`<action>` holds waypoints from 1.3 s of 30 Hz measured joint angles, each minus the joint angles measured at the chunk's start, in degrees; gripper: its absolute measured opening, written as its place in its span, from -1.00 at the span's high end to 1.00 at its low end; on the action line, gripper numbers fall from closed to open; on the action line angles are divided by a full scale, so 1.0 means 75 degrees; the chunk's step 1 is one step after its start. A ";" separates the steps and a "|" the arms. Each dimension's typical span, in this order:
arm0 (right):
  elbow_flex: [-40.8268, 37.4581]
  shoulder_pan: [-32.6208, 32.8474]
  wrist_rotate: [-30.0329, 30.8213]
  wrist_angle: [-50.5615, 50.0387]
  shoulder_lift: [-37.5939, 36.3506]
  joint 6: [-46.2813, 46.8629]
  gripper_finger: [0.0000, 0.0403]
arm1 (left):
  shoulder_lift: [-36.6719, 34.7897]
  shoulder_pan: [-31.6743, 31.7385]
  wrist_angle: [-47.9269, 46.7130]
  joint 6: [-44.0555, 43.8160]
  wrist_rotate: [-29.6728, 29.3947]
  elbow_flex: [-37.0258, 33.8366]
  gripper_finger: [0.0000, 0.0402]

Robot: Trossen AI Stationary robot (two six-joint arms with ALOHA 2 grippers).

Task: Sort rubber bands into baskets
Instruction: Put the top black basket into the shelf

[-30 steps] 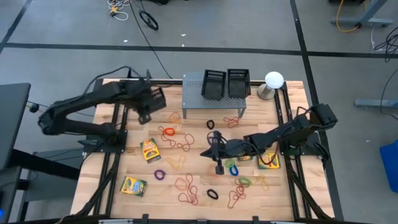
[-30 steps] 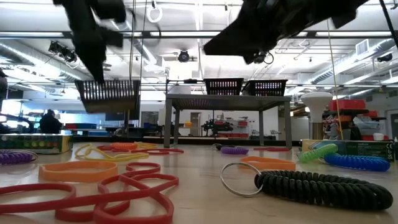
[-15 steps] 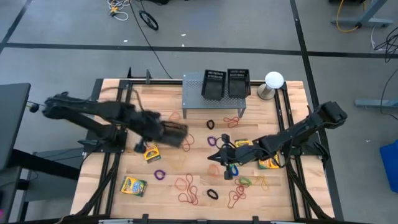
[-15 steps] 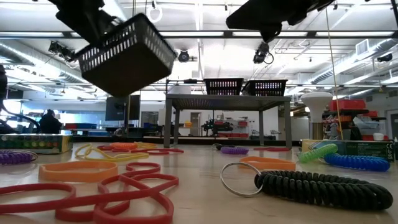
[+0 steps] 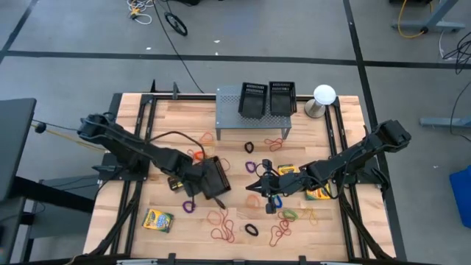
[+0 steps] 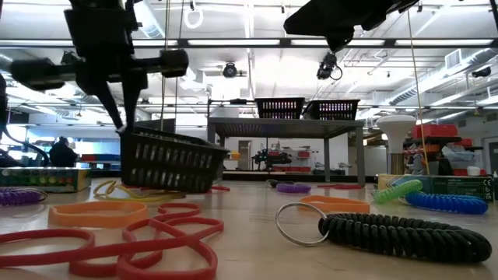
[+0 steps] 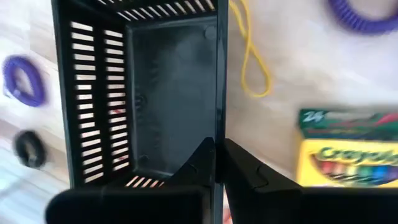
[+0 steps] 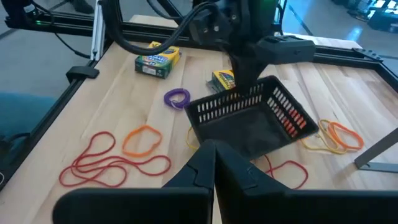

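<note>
Swung across from the far left of the table and brought low since a second ago, the left gripper [image 5: 193, 177] now has a basket [image 5: 213, 177] down among the bands in the middle, where before it hung high in the air; its jaws are pinched shut on one rim wall of the basket [image 7: 217, 93], as the left wrist view shows, with the open top facing that camera; in the low view the basket [image 6: 173, 159] sits tilted, its near edge at or just above the wood, so I judge it is being set down and not yet let go; placing it here makes sense, since loose bands lie all around it, orange and red loops [image 5: 200, 156] on its far side and a purple coil [image 5: 189, 207] on its near side; the right gripper [image 5: 257, 184] hovers a little to the right of the basket, fingers closed and holding nothing that I can see, pointed at the basket as if waiting for it to land; two more baskets [image 5: 267, 97] stand side by side on the grey stand [image 5: 228, 110] at the far edge, well apart from the pile; a crayon box [image 5: 157, 220] lies near left, another [image 5: 318, 192] right by the right arm; no band is yet in the middle basket, so sorting has barely begun.
</note>
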 joint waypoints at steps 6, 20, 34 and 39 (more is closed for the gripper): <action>0.0000 0.0003 -0.0006 0.0004 0.0000 -0.0061 0.97 | 0.0198 0.0003 0.0345 0.0096 -0.0894 0.0000 0.69; 0.0000 -0.0020 -0.0009 0.0059 0.0001 -0.0032 0.97 | -0.0769 -0.0282 0.0082 -0.5042 -0.1045 0.0481 0.24; -0.0155 -0.0017 0.0321 -0.0238 0.0003 0.0318 0.97 | 0.0260 -0.0236 0.2731 -1.2251 -0.0378 0.0475 0.08; -0.0184 0.0082 0.0756 -0.0759 0.0000 0.0694 0.97 | 0.0975 -0.0186 0.3181 -1.2692 -0.0807 0.0472 -0.11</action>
